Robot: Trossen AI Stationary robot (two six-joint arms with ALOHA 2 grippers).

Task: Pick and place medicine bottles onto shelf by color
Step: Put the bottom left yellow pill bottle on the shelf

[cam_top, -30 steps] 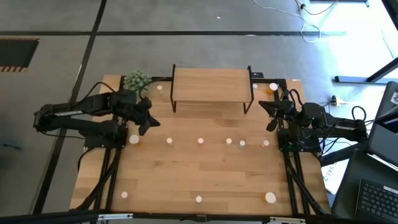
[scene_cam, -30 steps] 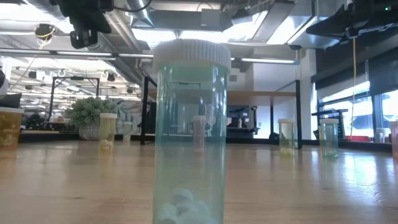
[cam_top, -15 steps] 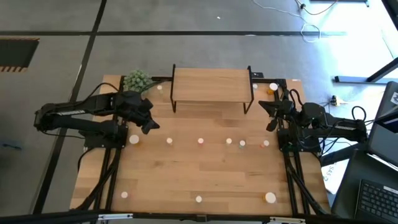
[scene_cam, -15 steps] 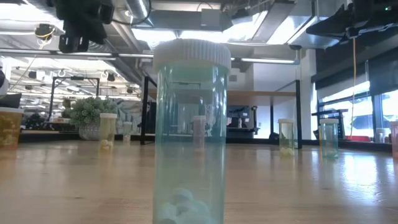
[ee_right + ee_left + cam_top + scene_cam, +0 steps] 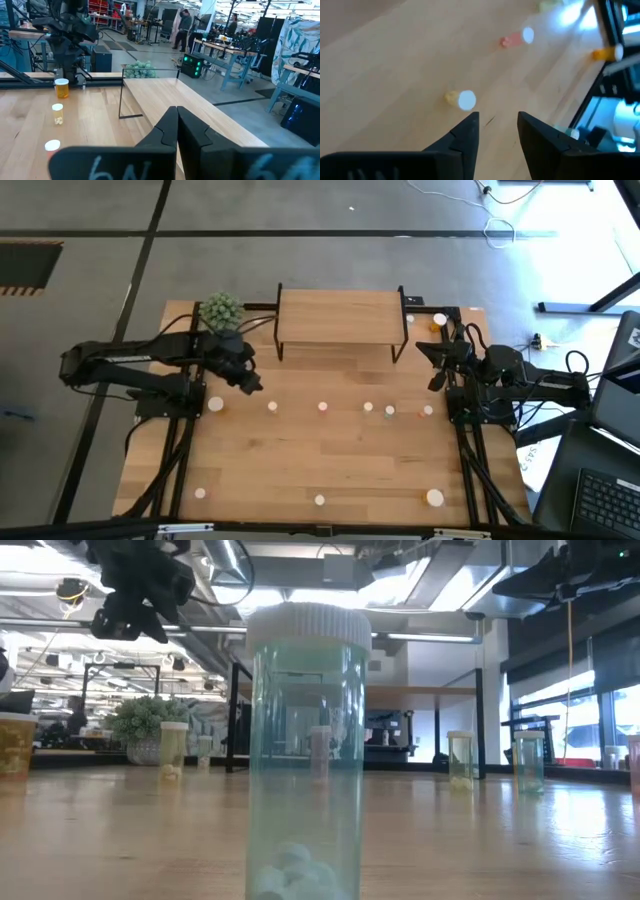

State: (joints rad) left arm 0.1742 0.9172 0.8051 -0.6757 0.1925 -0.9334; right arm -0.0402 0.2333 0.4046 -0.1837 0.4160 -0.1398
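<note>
Small capped medicine bottles stand on their bases in a row across the table's middle: a yellowish one (image 5: 272,407), a pink-red one (image 5: 322,407) and others (image 5: 390,411). The wooden shelf (image 5: 338,318) stands on thin black legs at the far edge. My left gripper (image 5: 248,385) hangs open above the table, left of the yellowish bottle (image 5: 460,99), with nothing between its fingers (image 5: 497,125). It shows high at the left in the low view (image 5: 130,618). My right gripper (image 5: 436,378) waits shut at the right, level, facing the shelf (image 5: 165,95).
A green spiky plant ball (image 5: 221,310) sits at the shelf's left. A small green bottle (image 5: 305,755) stands right at the low camera. More bottles stand near the front edge (image 5: 435,497), (image 5: 200,493), and an orange one (image 5: 440,319) right of the shelf.
My left gripper has sunk toward the table. It has rolled about its own line and opened. My right arm has kept still and no bottle has moved.
</note>
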